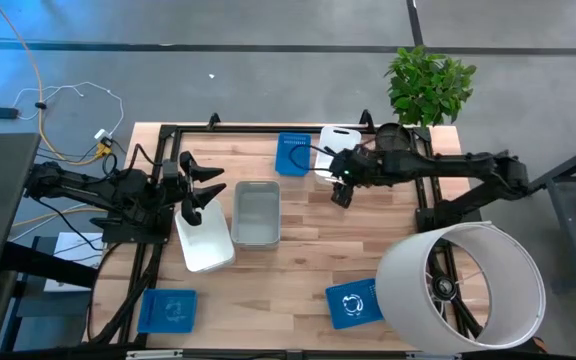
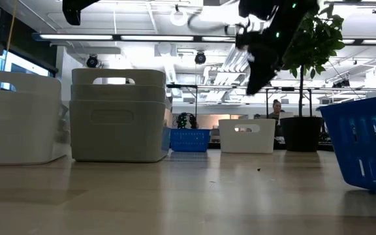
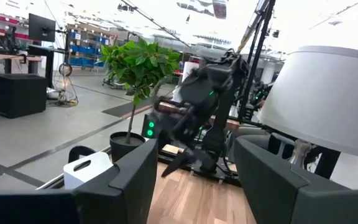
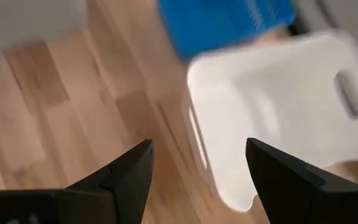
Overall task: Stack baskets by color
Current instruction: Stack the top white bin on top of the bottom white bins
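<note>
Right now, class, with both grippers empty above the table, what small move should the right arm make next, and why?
Probably lower the open right gripper onto the white basket at the table's far edge: its wrist view shows that basket just ahead of its spread fingers, ungrasped, beside a blue basket.

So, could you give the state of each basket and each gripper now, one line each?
Left gripper: open, empty, above the white basket.
Right gripper: open, empty, by the far white basket.
White basket: upright, unstacked.
Grey basket: upright, seems stacked on others.
Far blue basket: upright, single.
Far white basket: upright, partly hidden by the arm.
Near blue baskets: apart, unstacked.
</note>
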### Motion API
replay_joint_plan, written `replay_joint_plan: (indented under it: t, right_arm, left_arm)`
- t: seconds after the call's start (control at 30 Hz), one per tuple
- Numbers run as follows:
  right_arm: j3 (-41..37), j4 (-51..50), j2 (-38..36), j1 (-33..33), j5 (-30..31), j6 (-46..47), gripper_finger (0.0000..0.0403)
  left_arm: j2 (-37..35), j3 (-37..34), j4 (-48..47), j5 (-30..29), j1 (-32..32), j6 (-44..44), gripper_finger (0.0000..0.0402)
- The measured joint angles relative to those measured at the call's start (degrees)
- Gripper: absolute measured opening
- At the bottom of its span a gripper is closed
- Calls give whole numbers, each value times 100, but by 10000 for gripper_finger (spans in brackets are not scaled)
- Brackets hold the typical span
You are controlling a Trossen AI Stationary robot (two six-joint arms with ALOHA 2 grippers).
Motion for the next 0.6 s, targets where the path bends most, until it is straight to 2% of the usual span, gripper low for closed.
replay_joint_plan:
  t: [0.17,0.43,0.6]
  right_arm:
    - [146,-262,351,-150,-259,66,243]
    - [160,-641,755,-337,-221,19,243]
    - [158,-588,1123,-462,-157,-339,243]
  left_arm:
    - [0,0,2,0,0,-2,200]
    - [0,2,9,-2,0,-152,200]
    - [2,2,115,-2,0,-155,200]
